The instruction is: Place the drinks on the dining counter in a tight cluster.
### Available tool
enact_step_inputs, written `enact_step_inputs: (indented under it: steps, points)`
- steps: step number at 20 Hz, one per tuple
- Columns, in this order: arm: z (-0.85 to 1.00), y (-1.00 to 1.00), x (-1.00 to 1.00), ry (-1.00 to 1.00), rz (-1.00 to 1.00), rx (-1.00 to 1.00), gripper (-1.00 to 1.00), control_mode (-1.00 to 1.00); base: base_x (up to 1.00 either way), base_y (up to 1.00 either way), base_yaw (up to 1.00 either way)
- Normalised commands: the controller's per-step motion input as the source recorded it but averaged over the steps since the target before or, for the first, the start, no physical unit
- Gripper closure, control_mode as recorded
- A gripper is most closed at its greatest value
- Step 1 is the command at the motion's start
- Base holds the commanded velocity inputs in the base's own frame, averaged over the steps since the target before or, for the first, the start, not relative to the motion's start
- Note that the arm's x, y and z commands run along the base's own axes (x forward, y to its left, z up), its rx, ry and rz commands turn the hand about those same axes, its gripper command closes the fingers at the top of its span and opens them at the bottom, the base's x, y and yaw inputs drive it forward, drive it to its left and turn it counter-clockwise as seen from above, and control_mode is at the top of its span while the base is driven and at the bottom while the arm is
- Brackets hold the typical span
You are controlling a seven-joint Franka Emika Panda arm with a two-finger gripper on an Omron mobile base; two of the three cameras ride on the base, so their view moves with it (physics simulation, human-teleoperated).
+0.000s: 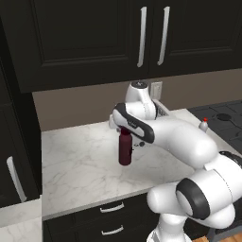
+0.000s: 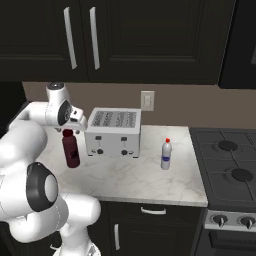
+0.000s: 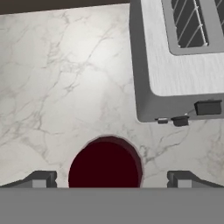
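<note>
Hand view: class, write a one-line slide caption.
Open gripper poised directly above the maroon bottle on the marble worktop, beside the toaster.

Seen from straight above, the round dark maroon top of a tall bottle (image 3: 105,164) sits between the two dark grey fingertips (image 3: 41,179) of the gripper (image 3: 111,180), whose jaws stand wide apart with gaps on both sides. It stands on white grey-veined marble worktop (image 3: 65,78). A brushed silver toaster (image 3: 183,74) with slotted top lies near
</note>
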Motion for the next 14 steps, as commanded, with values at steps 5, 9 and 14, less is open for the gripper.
enact_step_inputs:
  steps: [5,9,14]
  points:
    - [-0.15,0.0,0.03,0.0,0.0,0.0,-1.0,-1.0,0.0,0.0,0.0]
    - [-0.06,0.01,0.05,0.0,0.0,0.0,-1.0,-1.0,0.0,0.0,0.0]
    - [-0.04,0.04,0.08,0.0,0.0,0.0,-1.0,-1.0,0.0,0.0,0.0]
